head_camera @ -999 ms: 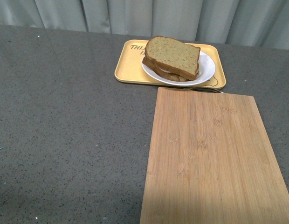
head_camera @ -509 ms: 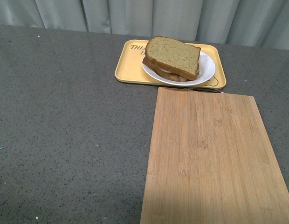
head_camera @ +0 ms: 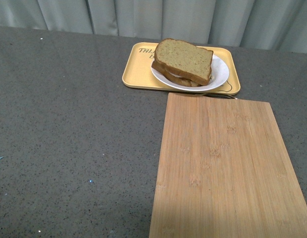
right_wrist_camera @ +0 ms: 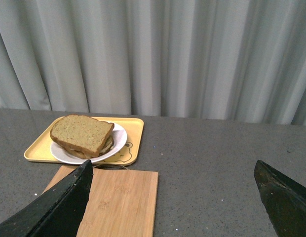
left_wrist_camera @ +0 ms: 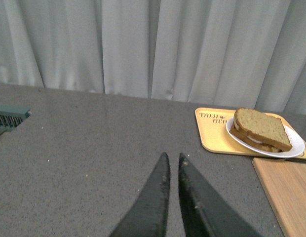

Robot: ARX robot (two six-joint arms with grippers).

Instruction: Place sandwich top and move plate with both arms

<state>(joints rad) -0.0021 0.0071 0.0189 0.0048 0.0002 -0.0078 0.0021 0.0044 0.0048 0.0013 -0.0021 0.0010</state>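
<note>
The sandwich top point(head_camera: 184, 59), a brown speckled bread slice, lies on a lower slice on the white plate point(head_camera: 219, 77). The plate sits on a yellow tray point(head_camera: 138, 72) at the back of the table. Neither arm shows in the front view. In the left wrist view my left gripper point(left_wrist_camera: 173, 157) is shut and empty above bare table, well short of the sandwich top point(left_wrist_camera: 261, 128) and plate point(left_wrist_camera: 294, 148). In the right wrist view my right gripper point(right_wrist_camera: 172, 170) is open wide and empty, far from the sandwich top point(right_wrist_camera: 81, 132) and plate point(right_wrist_camera: 116, 143).
A bamboo cutting board point(head_camera: 223, 168) lies in front of the tray, reaching the table's near edge; it shows in the right wrist view point(right_wrist_camera: 121, 200) too. Grey curtains hang behind the table. A dark green object point(left_wrist_camera: 10, 117) shows at one edge of the left wrist view.
</note>
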